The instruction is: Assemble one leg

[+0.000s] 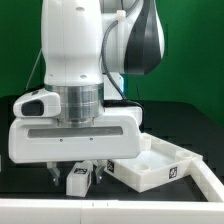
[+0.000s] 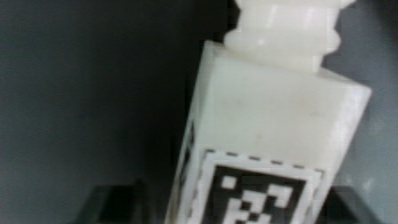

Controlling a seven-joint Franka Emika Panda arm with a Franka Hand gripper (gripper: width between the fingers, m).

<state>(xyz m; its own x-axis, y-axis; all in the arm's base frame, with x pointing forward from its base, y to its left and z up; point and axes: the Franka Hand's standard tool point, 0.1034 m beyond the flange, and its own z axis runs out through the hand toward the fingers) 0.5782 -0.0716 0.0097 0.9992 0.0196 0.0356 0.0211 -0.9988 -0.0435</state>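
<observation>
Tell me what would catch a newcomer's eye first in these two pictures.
The gripper of the big white arm hangs low over the black table, with the leg, a small tagged white post, between its fingers; whether they clamp it is unclear. In the wrist view that leg fills the frame, tilted. The rimmed white panel lies to the exterior view's right.

Counts, exterior view: one arm (image 1: pixel 75 50); one gripper (image 1: pixel 77 172); one leg (image 1: pixel 78 181); one large white rimmed panel (image 1: pixel 145 165). Wrist view: one leg (image 2: pixel 267 110), filling most of the picture. Square tags: four; two leg tags (image 2: pixel 258 192); two panel tags (image 1: pixel 173 172).
</observation>
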